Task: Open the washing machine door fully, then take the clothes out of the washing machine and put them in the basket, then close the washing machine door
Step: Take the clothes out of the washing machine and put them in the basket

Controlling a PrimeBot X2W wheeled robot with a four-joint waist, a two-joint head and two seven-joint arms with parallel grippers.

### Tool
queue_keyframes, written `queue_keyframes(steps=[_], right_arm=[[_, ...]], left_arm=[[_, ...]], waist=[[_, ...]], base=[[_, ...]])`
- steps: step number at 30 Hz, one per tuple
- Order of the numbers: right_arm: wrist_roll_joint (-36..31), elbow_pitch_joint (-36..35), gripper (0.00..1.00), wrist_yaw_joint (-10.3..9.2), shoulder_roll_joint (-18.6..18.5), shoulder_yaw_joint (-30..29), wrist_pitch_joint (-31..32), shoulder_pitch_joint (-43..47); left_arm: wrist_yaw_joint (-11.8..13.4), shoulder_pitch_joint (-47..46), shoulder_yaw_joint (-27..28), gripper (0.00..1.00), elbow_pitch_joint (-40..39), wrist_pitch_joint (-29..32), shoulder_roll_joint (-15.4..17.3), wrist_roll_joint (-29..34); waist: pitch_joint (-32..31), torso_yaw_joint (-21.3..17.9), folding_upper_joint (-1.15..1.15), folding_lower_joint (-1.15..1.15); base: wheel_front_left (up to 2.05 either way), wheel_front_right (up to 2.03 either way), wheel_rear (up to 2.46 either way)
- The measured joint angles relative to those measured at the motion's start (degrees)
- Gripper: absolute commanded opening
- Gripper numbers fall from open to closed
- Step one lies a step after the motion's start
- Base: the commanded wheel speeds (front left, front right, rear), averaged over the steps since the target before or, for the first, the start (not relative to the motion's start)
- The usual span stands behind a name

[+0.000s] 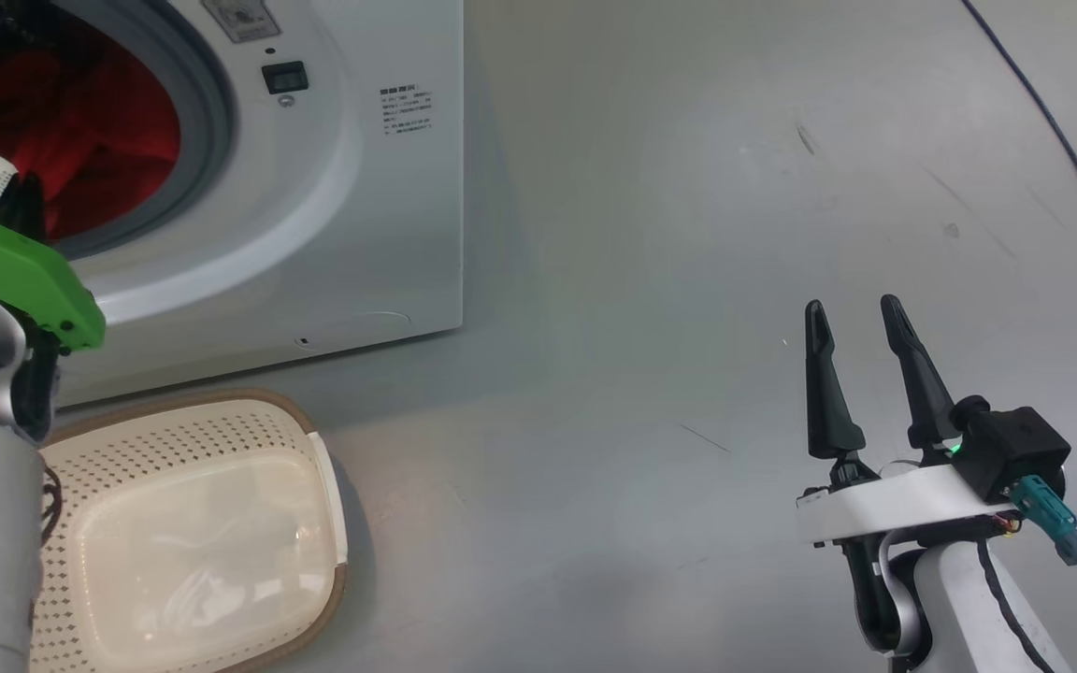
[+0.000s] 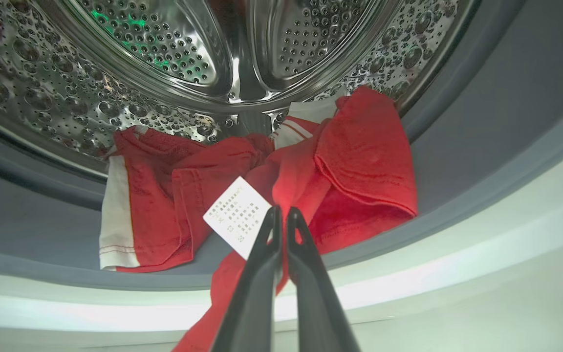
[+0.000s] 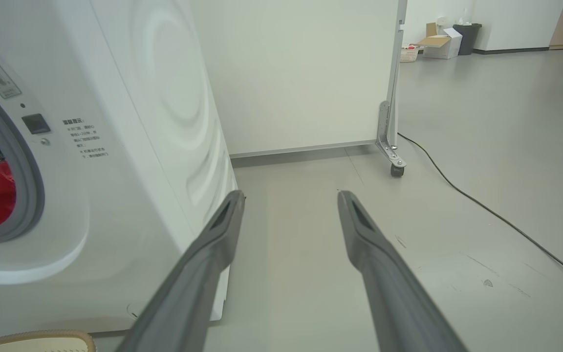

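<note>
Draping over grey seal [image 2: 457, 161], crumpled red clothes [image 2: 359, 161]

L gripper [image 1: 26, 192] at washer [image 1: 361, 187] opening, by red clothes [image 1: 99, 131] | basket [image 1: 174, 449] just before washer | R gripper [image 1: 852, 308] fingers [image 1: 824, 393] apart

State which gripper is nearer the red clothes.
Left. The left gripper pinches the clothes at the washing machine opening; the right gripper hangs open over the floor, well away.

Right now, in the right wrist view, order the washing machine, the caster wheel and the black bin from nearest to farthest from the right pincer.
1. washing machine, close beside the right pincer, on that view's left.
2. caster wheel, ahead, under the white panel.
3. black bin, far back, upper right of the view.
</note>
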Motion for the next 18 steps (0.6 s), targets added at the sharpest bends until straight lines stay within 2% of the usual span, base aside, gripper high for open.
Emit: queue_keyframes(steps=[9,18], right_arm=[[-0.49,0.32,1.00,0.35,-0.19,-1.37,0.00,1.05],[-1.07,1.30,1.00,0.85,-0.45,-2.14,0.00,3.33]], left_arm=[[-0.07,5.25,-3.61,0.00,-2.90,-5.44,-1.38,-0.14],[-0.07,10.86,-6.04,0.00,-6.98,-13.14,-1.30,-0.33]], waist=[[-3.26,2.70,0.00,0.00],[-7.16,5.10,0.00,0.00]], base=[[0.00,0.00,0.00],[0.00,0.00,0.00]])
